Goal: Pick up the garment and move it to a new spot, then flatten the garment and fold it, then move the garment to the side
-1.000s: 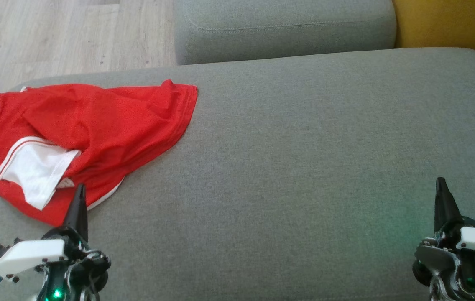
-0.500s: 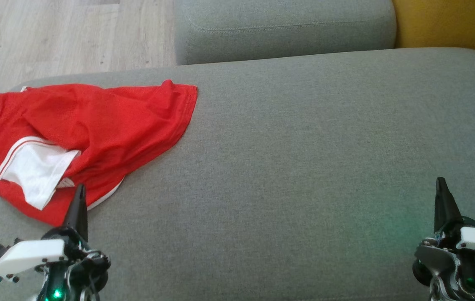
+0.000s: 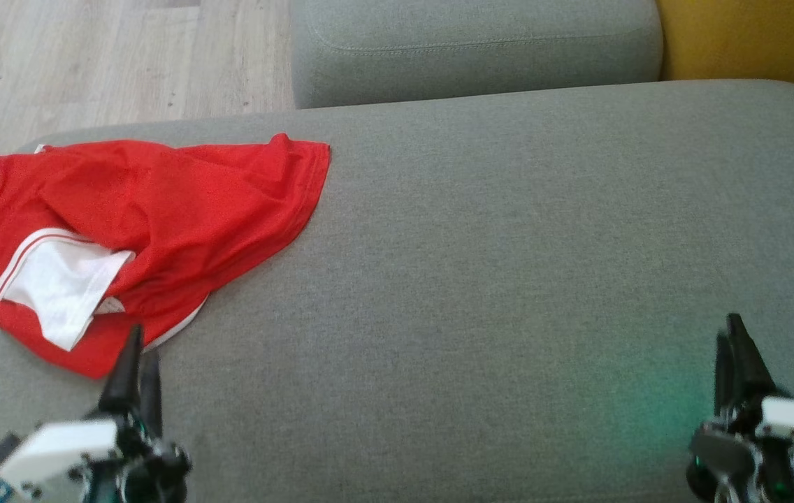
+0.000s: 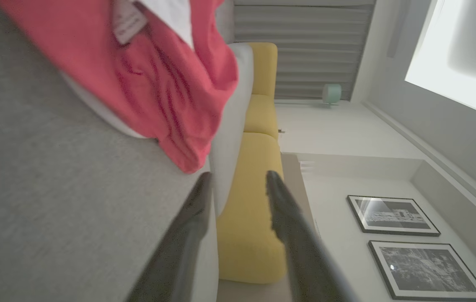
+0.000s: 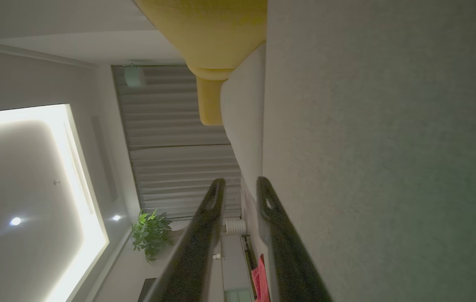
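A red garment (image 3: 159, 223) with white stripes and a white inner panel lies crumpled on the far left of the grey sofa seat (image 3: 509, 244). My left gripper (image 3: 143, 342) hovers just in front of the garment's near hem, open, with nothing between its fingers. In the left wrist view the left gripper (image 4: 239, 174) points past the garment (image 4: 171, 84), whose label shows. At the lower right, far from the cloth, my right gripper (image 3: 729, 328) is open and holds nothing. The right wrist view shows the right gripper (image 5: 241, 180) beside bare grey fabric, with a sliver of the garment (image 5: 259, 277) low down.
A grey back cushion (image 3: 474, 49) lies behind the seat. Next to it at the top right is a yellow sofa (image 3: 753, 42). Wooden floor (image 3: 89, 63) lies beyond the seat's left edge, and the garment reaches close to that edge.
Both grippers have gone from shut to open, their fingers now parted. Both have also drawn back a little towards the bottom of the head view. The garment has not moved.
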